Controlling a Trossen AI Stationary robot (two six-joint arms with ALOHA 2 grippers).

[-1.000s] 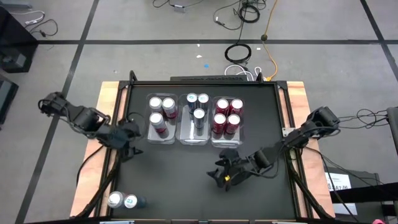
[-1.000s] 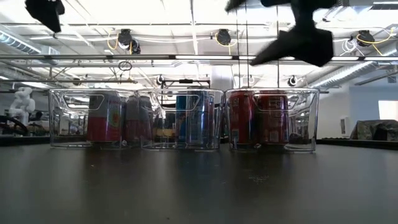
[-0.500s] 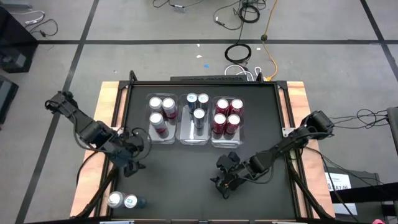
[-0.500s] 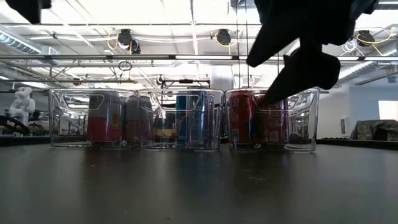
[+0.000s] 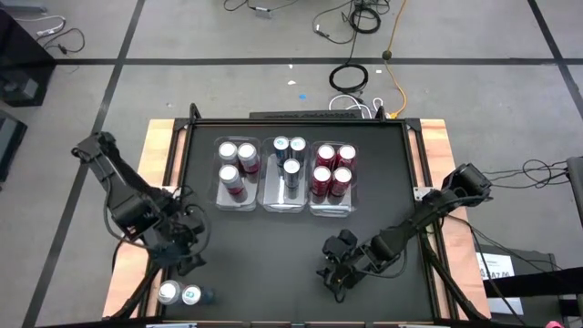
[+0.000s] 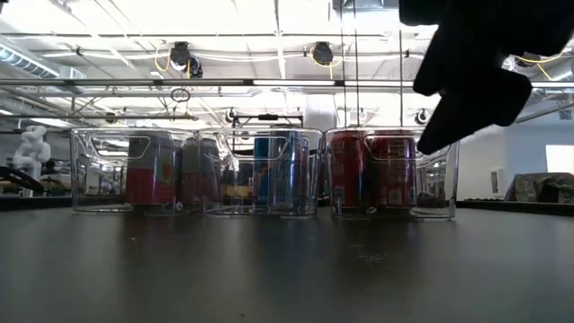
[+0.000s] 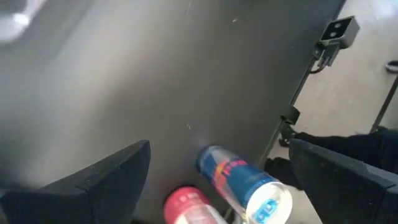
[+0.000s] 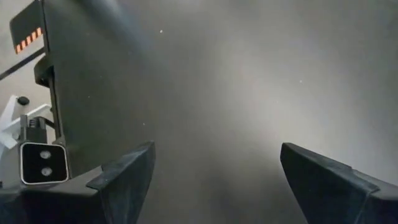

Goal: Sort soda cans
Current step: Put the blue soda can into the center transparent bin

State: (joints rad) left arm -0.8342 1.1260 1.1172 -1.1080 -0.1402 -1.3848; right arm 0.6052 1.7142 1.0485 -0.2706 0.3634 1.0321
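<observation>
1. Spread jaws on the dark left gripper (image 5: pixel 182 256) hang above two loose cans (image 5: pixel 179 293) (one pink-red, one silver-blue) at the black table's (image 5: pixel 273 246) near left corner.
2. Spread too, the right gripper (image 5: pixel 337 275) holds nothing.
3. Ten cans sit in three clear plastic bins (image 5: pixel 285 174).

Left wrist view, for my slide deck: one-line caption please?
Open left end effector above two loose cans on the dark table: a blue can and a pink can.

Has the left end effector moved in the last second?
Yes. In the high view the left end effector has moved away from the clear bins toward the two loose cans.
</observation>
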